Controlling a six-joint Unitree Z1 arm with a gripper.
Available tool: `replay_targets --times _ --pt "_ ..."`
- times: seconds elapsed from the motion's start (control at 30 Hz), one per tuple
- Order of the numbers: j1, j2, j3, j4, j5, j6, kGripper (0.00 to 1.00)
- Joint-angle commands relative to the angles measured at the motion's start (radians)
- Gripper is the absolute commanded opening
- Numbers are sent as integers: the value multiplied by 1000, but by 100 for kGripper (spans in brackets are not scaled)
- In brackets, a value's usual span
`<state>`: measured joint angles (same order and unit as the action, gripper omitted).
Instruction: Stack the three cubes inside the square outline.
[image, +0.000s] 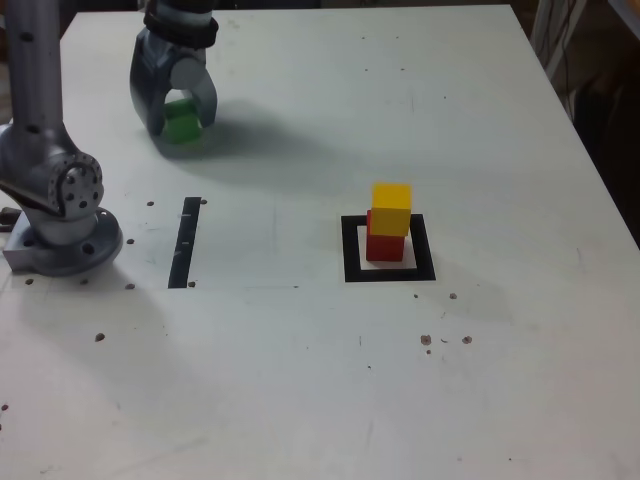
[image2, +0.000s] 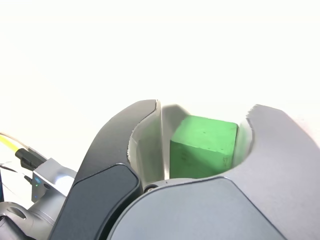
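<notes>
Gripper (image: 180, 122) down at table (image: 300, 380), far corner, exterior view's left. Green cube (image: 183, 122) sits between both fingers. Wrist view: cube (image2: 202, 147) close against one finger, slim gap at other; firm grasp or loose, cannot tell. Yellow cube (image: 391, 209) stacked on red cube (image: 384, 246), slightly offset, inside square outline (image: 388, 272). Black strip (image: 185, 241) well apart, toward arm base (image: 62, 240).

No text, label or number can be read anywhere (both views checked).
</notes>
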<state>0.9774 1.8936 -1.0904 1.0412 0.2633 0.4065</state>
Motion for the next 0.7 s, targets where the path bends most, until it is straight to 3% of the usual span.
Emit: replay_targets --times 0.0,0.47,0.57,0.67 --pt "-6 -1 -13 -1 -2 10 32" --pt "-90 -77 -41 60 -46 51 23" --pt "-168 -84 -71 119 -76 25 22" --pt "-301 -94 -147 235 -91 -42 22"
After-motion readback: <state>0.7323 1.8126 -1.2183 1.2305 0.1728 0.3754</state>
